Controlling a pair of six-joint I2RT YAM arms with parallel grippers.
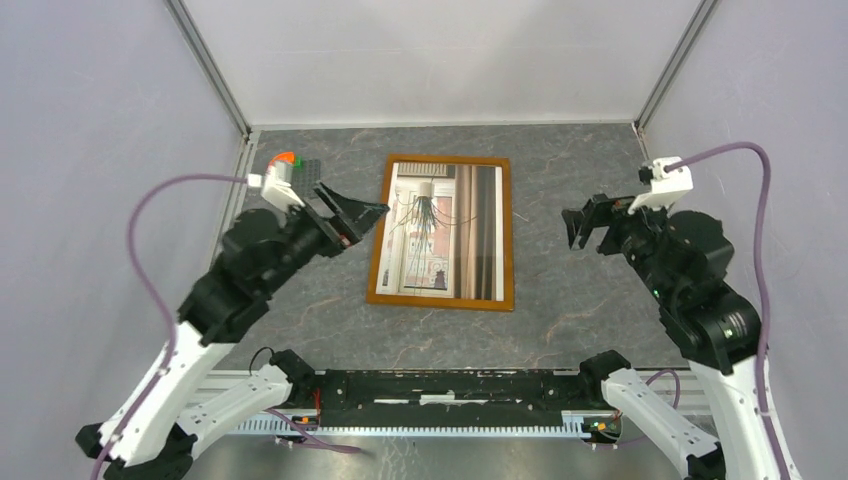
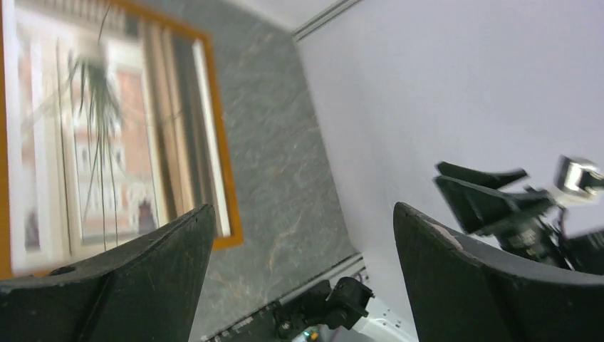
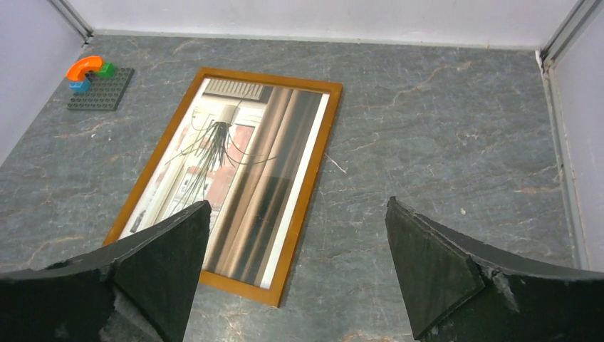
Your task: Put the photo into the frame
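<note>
The frame (image 1: 378, 250), narrow light brown wood, lies flat in the middle of the grey table. The photo (image 1: 448, 230), a hanging plant by a window with curtains, sits inside it, filling it. The same frame (image 3: 308, 192) and photo (image 3: 235, 164) show in the right wrist view, and the frame (image 2: 226, 178) with the photo (image 2: 107, 142) in the left wrist view. My left gripper (image 1: 360, 212) hovers at the frame's left edge, open and empty. My right gripper (image 1: 585, 225) hangs to the right of the frame, apart from it, open and empty.
A dark studded baseplate (image 3: 103, 92) carrying an orange arch with green and blue bricks (image 3: 87, 68) sits at the far left corner. White walls with metal corner posts (image 1: 210, 65) enclose the table. The arms' mounting rail (image 1: 440, 395) runs along the near edge.
</note>
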